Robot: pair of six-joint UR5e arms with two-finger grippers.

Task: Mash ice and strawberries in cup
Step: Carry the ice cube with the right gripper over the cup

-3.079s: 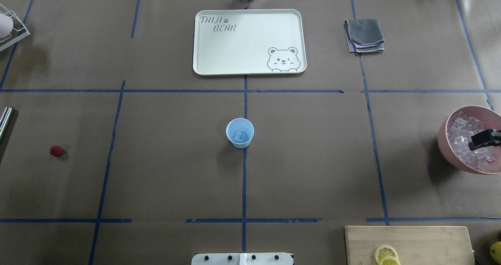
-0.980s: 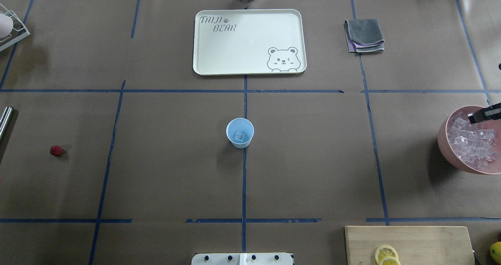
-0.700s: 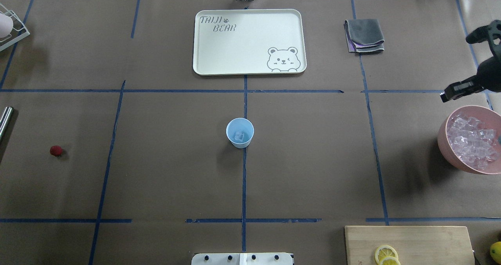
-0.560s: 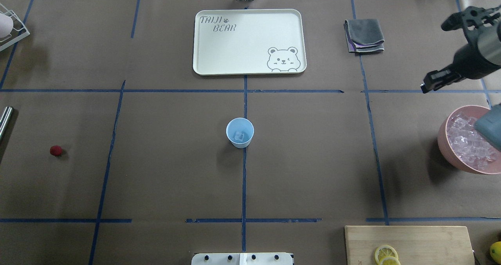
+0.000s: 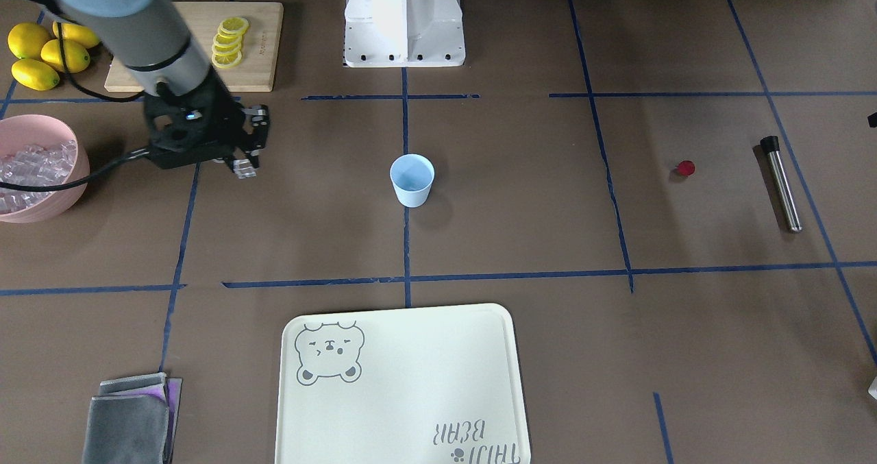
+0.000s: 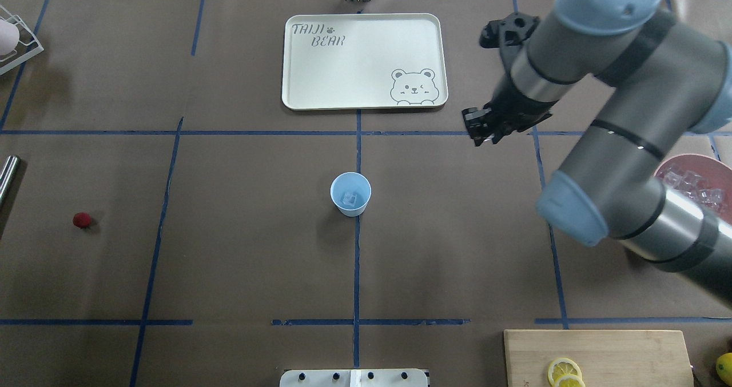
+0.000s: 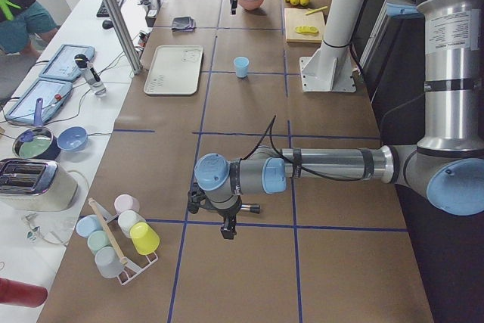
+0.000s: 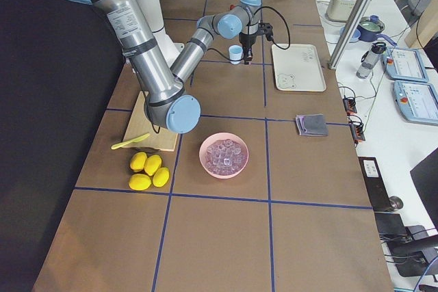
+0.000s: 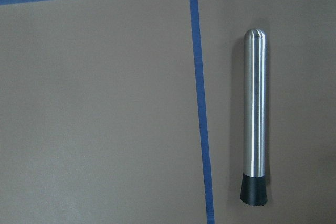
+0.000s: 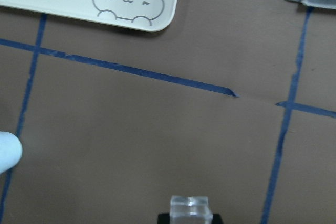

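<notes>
**A:** Where's the ice (image 5: 34, 166)?

**B:** Heaped in the one pink bowl (image 5: 38, 212). One cube is clenched in the right claw (image 5: 243, 168), over the worktop (image 6: 229, 261) between bowl and cup (image 6: 361, 203). One more lies inside that single cup, mid-worktop.

**A:** Strawberries? Left claw (image 7: 226, 230)?

**B:** One strawberry (image 6: 82, 220), well apart from the cup, near one steel rod (image 9: 254, 114). Whether the left claw is clenched or released, I cannot tell.

"TAIJI BEAR" lettering on the cream tray (image 6: 366, 90), beside its printed winking bear face
</notes>
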